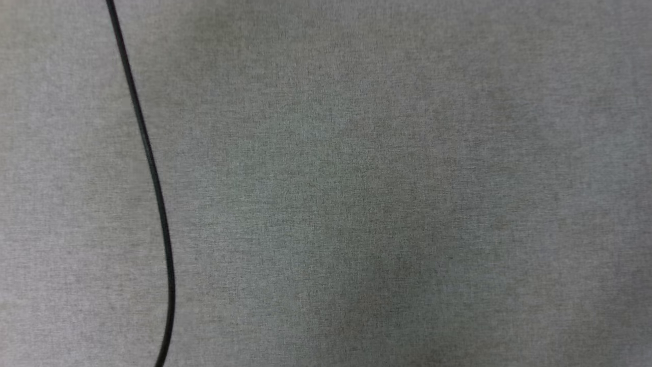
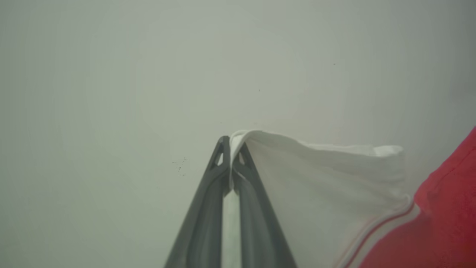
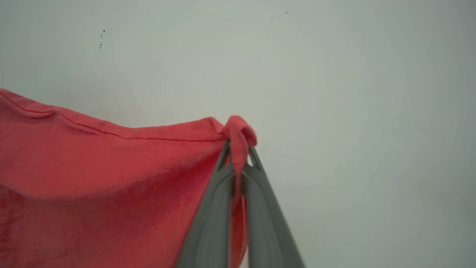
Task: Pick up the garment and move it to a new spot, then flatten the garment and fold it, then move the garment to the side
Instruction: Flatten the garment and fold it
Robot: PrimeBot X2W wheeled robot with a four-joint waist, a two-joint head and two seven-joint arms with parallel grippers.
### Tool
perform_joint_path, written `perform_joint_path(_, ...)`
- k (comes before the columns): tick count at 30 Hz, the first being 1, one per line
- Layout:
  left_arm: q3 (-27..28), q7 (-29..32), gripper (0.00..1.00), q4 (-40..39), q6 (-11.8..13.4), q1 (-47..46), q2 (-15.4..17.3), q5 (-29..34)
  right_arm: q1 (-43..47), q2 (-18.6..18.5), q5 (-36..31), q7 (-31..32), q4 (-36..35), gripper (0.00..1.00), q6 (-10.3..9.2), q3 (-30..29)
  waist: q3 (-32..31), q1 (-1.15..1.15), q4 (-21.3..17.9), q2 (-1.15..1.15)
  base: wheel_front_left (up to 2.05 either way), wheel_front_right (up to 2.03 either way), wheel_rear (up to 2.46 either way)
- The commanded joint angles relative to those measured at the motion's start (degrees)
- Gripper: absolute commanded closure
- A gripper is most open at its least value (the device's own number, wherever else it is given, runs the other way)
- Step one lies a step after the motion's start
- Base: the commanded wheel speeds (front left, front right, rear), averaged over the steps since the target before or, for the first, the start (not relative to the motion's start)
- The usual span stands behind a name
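Observation:
The garment is a red shirt with white sleeves and striped trim. In the left wrist view my left gripper (image 2: 231, 147) is shut on the edge of the garment's white sleeve (image 2: 316, 178), which stretches off to the right toward the red body (image 2: 446, 216). In the right wrist view my right gripper (image 3: 239, 150) is shut on a bunched corner of the garment's red cloth (image 3: 111, 175), and the hem runs left from the tips. Both grippers hold the cloth up in front of a pale plain surface.
The head view looks down on a grey woven surface (image 1: 382, 193). A thin black cable (image 1: 153, 173) runs across it from the top left down to the bottom edge.

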Motion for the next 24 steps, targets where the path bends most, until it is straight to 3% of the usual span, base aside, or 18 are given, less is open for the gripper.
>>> perform_joint_path(1, -0.26, -0.78, 1.0, 1.41, -0.3, -1.42, -0.45, 0.26, -1.75, 0.71, 0.23, -1.65, 2.1, 1.0, -0.07, 0.78, 0.85, -0.01, 0.1, 0.0, 0.0, 0.0, 0.0)
perform_joint_path(12, -1.27, -5.9, 1.0, 9.64, -1.25, 2.25, -1.7, -1.05, -1.67, 0.81, 2.39, -8.57, 13.22, 1.0, -0.07, 13.34, 3.27, -0.01, 0.57, 0.0, 0.0, 0.0, 0.0)
perform_joint_path(24, -1.44, -10.59, 1.0, 7.03, 0.6, 26.69, -0.43, -4.33, 14.86, 0.63, 13.75, -17.4, 14.88, 1.0, -0.07, 23.43, -1.07, -0.01, 1.12, 0.0, 0.0, 0.0, 0.0)
